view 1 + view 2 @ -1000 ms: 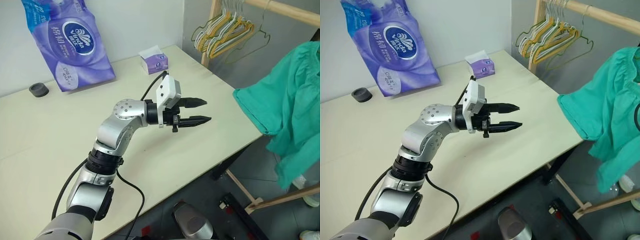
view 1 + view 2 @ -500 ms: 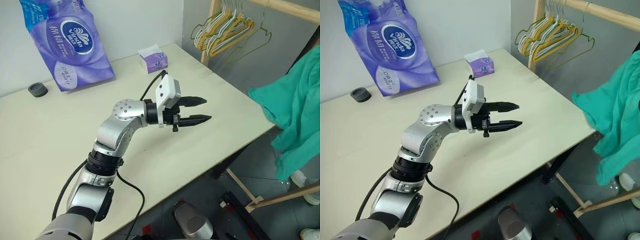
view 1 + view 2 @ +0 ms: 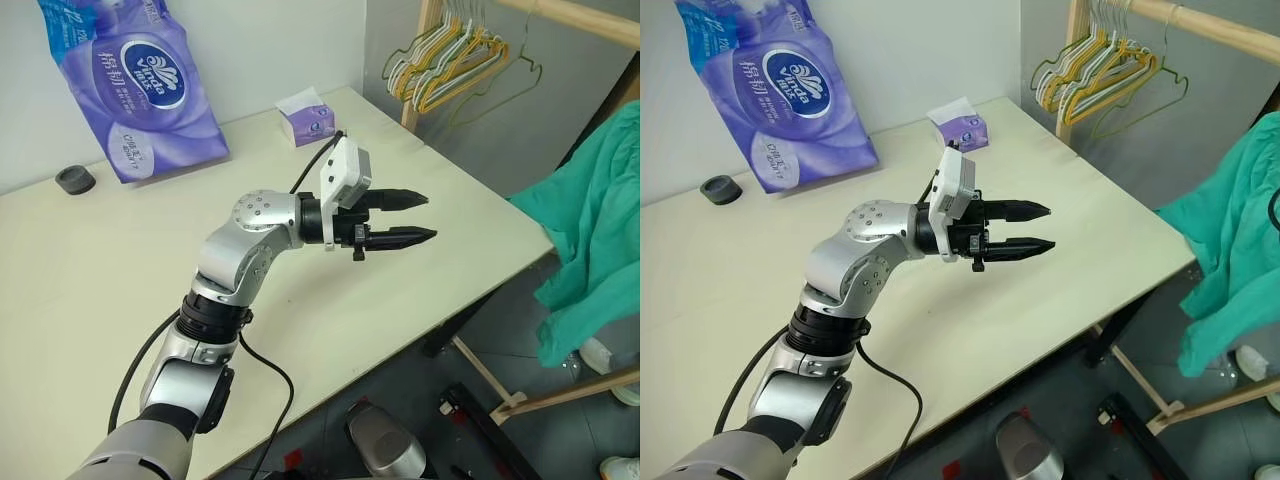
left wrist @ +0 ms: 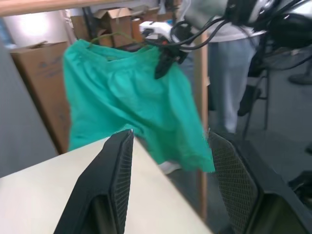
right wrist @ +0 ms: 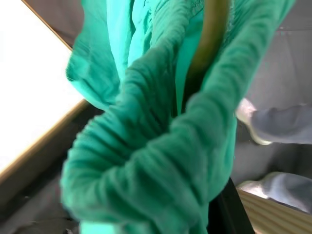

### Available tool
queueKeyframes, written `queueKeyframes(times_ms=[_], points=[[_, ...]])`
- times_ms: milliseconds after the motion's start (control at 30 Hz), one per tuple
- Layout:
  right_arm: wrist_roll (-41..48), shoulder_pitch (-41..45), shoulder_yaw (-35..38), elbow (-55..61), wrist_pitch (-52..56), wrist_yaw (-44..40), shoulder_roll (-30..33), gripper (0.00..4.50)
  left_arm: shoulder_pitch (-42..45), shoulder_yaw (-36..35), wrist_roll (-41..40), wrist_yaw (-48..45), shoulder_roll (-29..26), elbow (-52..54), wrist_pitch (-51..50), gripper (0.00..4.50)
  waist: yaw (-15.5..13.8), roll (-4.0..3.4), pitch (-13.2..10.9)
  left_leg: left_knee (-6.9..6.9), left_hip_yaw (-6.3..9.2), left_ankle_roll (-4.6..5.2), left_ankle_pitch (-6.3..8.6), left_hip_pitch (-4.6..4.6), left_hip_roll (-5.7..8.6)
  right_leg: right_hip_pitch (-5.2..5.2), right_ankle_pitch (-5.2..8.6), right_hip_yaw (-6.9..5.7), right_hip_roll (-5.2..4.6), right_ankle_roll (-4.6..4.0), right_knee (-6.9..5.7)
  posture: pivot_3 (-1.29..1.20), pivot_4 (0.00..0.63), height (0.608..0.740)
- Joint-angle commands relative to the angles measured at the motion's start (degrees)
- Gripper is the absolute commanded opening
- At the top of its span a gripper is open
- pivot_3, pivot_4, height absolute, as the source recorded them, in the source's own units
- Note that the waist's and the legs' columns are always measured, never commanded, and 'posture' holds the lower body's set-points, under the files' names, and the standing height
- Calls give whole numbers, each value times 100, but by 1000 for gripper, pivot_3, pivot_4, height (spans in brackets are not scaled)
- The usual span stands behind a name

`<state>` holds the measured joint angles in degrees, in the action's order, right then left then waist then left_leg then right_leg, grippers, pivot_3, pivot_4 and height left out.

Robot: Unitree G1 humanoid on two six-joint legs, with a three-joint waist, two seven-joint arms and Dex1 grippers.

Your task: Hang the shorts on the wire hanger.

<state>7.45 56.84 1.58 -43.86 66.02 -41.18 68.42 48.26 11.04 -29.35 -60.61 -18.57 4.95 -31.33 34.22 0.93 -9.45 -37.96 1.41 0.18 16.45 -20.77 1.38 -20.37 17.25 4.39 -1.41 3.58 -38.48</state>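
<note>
Your shorts (image 3: 598, 235) are hanging off the right edge of the table (image 3: 120, 300), out over the floor, and they are swinging back from where they were a second ago: then a corner of the cloth reached in over the table's right edge, now the whole piece is sitting clear of it and drooping lower. In the left wrist view you are seeing them spread out on the wire hanger (image 4: 113, 35), whose thin green hook end is peeking above the waistband, with the right gripper (image 4: 165, 63) pinching the waistband from above, its fingers closed on the cloth. The right wrist view is showing the gathered waistband bunched close to the camera with a strip of the olive wire running through it.

That is suggesting the cloth is already draped over the wire and you are settling it, though you cannot tell from here whether both sides of the waistband are sitting evenly.

Your left gripper (image 3: 412, 218) is hovering above the right part of the table, pointing toward the shorts, fingers apart and holding nothing; it is sitting slightly higher and nearer the shorts than before. Spare hangers (image 3: 445, 62) are hanging on the wooden rack (image 3: 560, 20) beyond the far right corner.
</note>
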Motion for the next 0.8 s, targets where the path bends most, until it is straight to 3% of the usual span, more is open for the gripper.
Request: queueKeyframes(times_ms=[33, 467, 633, 800], points=[[94, 178, 402, 182, 198, 166, 29, 260, 230, -67, -235, -154, -44, 220, -194, 2585, 1, 0, 0, 0, 1, 0, 0, 0, 0, 0, 0, 0, 0, 0, 0, -600, 173, 740], [433, 411, 1735, 1033, 1335, 1019, -94, 4460, 362, 26, -243, -394, 44, 102, -229, 2596, 39, -5, 3, 0, 0, -1, 0, 0, 0, 0, 1, 3, -1, 2, -1, -624, 158, 740], [352, 905, 2288, 1330, 1581, 1696, -254, 4460, 396, 61, -108, -456, 71, 9, -75, 2596, 60, -9, 5, 2, -1, -1, 1, 1, 0, -2, 1, 5, -1, 2, -2, -628, 145, 740], [324, 864, 2199, 2520, 1227, 2044, -524, 4460, 383, 96, 41, -433, 61, -85, 89, 2596, 71, -13, 8, 2, -4, -2, 1, 0, 0, -5, 2, 11, -1, 4, -4, -622, 133, 740]])
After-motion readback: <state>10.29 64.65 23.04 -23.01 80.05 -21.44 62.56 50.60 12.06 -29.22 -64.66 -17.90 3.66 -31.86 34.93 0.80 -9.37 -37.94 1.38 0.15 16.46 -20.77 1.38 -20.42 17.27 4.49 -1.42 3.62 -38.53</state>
